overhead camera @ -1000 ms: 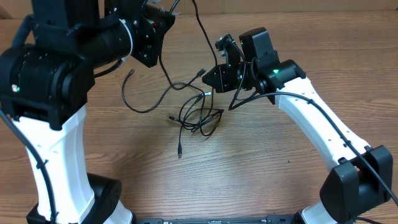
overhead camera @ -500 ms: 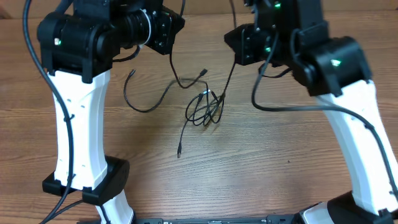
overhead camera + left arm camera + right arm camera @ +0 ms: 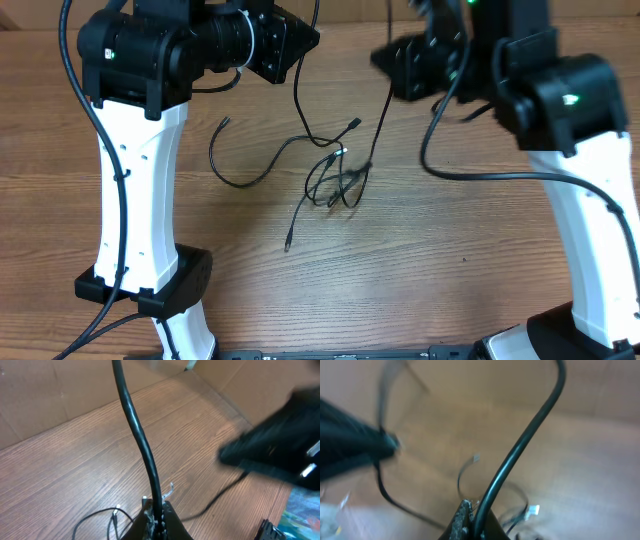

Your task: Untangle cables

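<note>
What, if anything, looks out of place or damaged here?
Nothing damaged or spilled. The only mess is the cables, knotted in a clump on the table; left pincer and right pincer each grip a strand held up above it.

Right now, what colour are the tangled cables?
The cables are black; the overhead view shows it best.

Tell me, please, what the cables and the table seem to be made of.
The cables: likely plastic- or rubber-sheathed, matte black; they bend in loose loops. The table: wood or wood-look laminate, satin brown; grain lines run across it.
</note>
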Action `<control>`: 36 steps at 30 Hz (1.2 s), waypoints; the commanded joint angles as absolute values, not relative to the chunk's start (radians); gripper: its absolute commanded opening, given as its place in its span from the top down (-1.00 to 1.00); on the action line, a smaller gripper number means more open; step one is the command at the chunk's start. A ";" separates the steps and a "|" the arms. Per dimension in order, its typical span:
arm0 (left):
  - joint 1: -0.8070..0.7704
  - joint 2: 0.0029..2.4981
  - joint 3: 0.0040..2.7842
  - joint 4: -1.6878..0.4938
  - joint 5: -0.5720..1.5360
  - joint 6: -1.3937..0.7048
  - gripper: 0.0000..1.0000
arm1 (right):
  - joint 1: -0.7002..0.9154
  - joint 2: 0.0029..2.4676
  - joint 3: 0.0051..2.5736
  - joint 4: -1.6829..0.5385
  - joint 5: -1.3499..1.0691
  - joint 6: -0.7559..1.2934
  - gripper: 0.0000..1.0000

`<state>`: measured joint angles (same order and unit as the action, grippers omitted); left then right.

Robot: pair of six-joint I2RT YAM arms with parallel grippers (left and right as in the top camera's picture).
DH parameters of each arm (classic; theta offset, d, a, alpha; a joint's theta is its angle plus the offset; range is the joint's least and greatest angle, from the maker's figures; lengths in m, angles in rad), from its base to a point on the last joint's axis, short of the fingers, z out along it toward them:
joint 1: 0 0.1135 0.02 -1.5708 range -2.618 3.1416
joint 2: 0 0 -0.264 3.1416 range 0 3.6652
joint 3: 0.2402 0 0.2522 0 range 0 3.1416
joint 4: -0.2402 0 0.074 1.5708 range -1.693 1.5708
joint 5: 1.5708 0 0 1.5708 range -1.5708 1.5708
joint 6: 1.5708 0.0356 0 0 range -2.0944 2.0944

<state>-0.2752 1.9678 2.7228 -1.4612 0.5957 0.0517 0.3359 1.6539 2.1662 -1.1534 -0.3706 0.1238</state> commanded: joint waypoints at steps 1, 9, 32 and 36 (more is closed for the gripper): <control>-0.287 1.975 2.726 -1.457 0.622 0.037 0.91 | 0.297 1.640 2.244 -1.106 -0.390 0.102 0.93; -0.287 1.975 2.725 -1.440 0.618 0.038 0.92 | 0.259 1.637 2.247 -0.943 -0.418 0.096 0.93; -0.290 1.975 2.725 -1.411 0.581 -0.181 0.92 | 0.260 1.687 2.245 -1.437 -0.397 0.024 0.93; -0.290 1.975 2.725 -1.381 0.602 -0.382 0.92 | 0.266 1.707 2.245 -1.465 -0.500 0.024 0.93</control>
